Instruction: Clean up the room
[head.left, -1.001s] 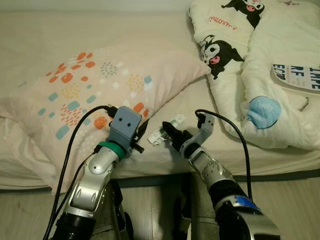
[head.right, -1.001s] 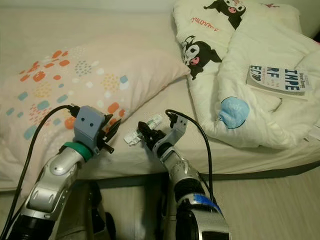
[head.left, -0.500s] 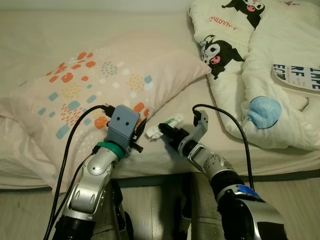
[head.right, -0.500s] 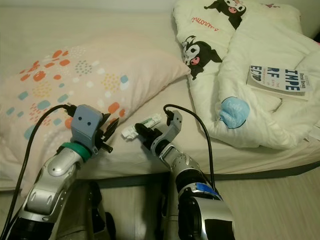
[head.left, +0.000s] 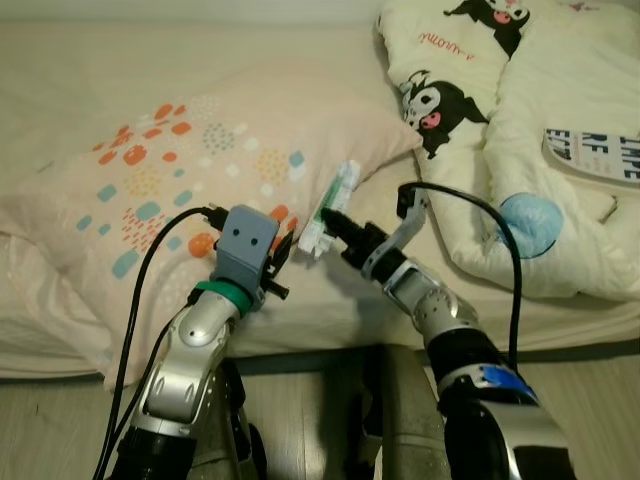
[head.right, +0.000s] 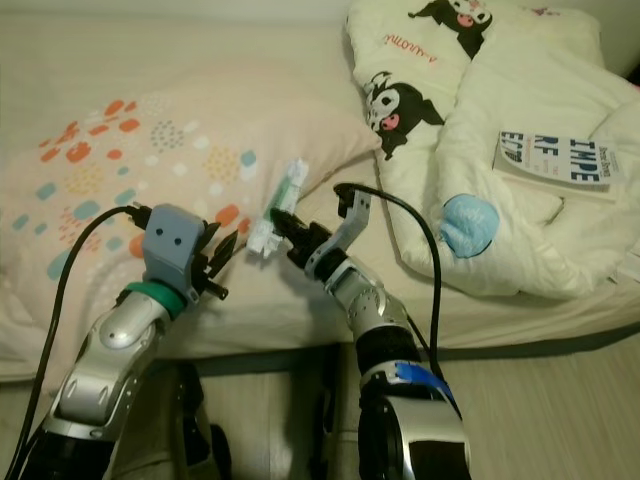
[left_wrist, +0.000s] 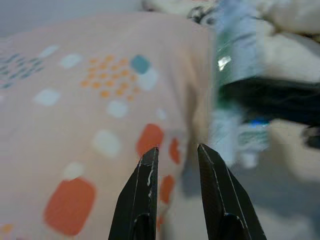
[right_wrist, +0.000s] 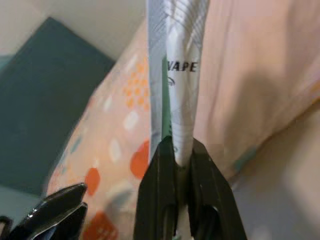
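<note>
The right gripper (head.left: 330, 222) is clamped on the lower end of a white-and-green wrapper (head.left: 331, 205), holding it upright above the bed (head.left: 90, 60) beside the corner of the spotted pillow (head.left: 200, 150). In the right wrist view, the two black fingers (right_wrist: 162, 190) pinch the packet, which reads "VAPE". The left gripper (head.left: 283, 250) hovers just beside it, its fingers (left_wrist: 141, 192) slightly parted and empty. A cartoon-print quilt (head.left: 500, 110) with a book (head.right: 560, 155) on it lies to the right.
</note>
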